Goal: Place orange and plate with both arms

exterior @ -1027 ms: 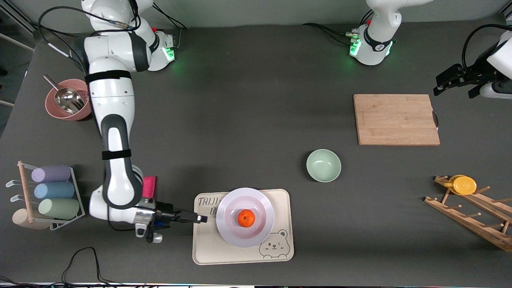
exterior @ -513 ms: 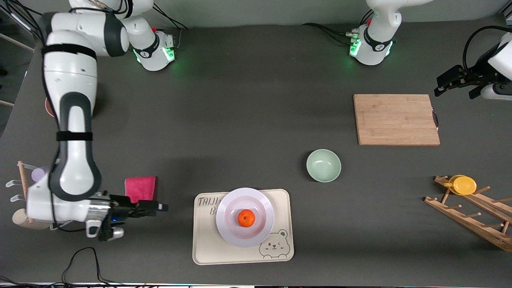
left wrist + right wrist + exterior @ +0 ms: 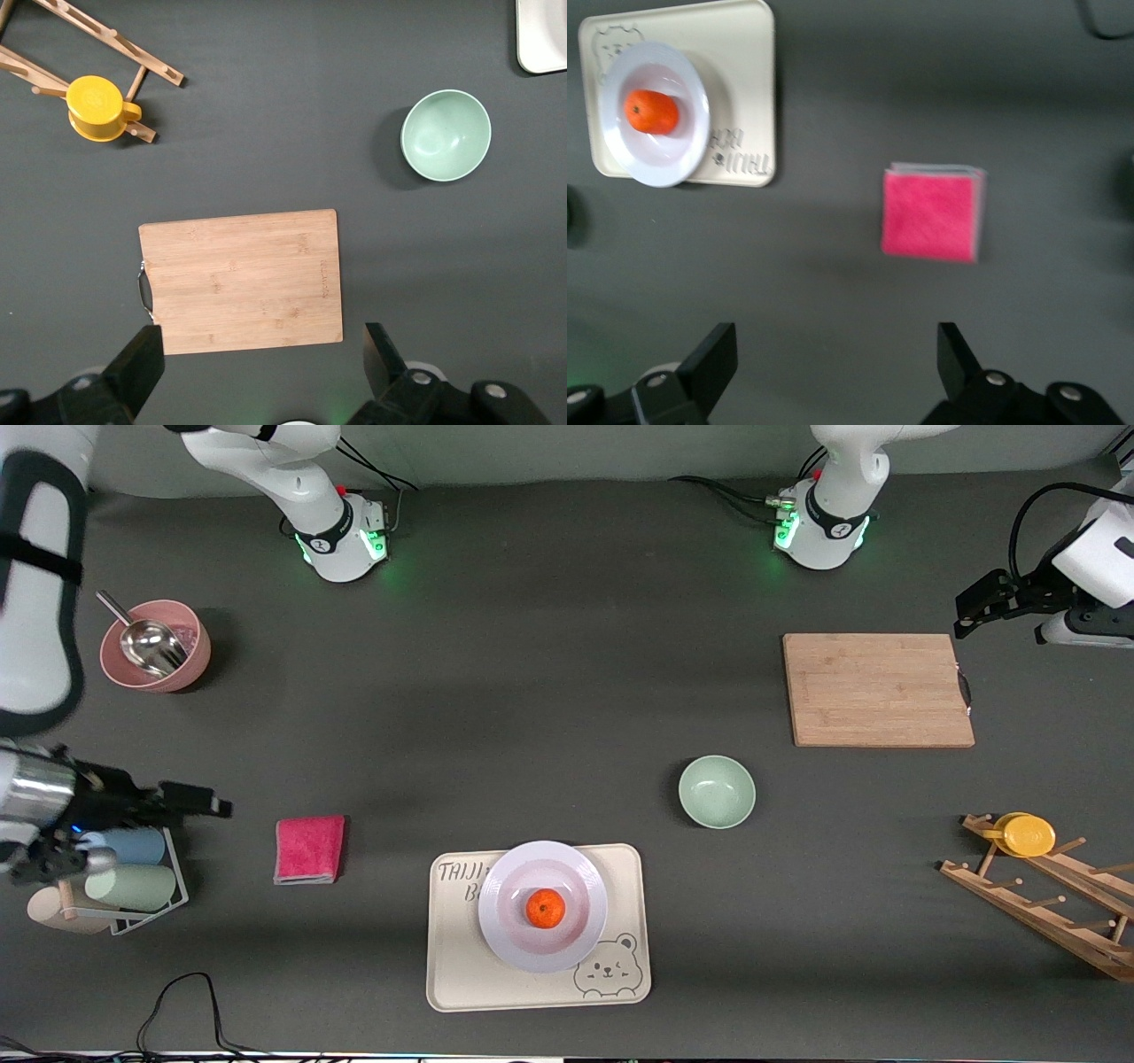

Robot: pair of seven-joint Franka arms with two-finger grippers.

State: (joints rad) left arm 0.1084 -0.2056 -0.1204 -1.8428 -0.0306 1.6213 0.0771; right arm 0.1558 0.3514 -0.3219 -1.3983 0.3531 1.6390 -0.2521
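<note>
Where the orange (image 3: 546, 908) sits, seemingly stem-up, on the plate (image 3: 585, 881): both pincers wide, empty.

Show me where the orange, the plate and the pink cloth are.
orange (image 3: 546, 909): front view, middle of the fruit.
plate (image 3: 511, 874): front view, bare rim toward the right arm's end.
pink cloth (image 3: 309, 849): front view, middle of the folded cloth.

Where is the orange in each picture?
Front view: the orange sits on the plate, on the bear tray.
Left wrist view: not in it; only a corner of the bear tray shows.
Right wrist view: the orange lies on the plate.
Shared landmark: the bear tray.
</note>
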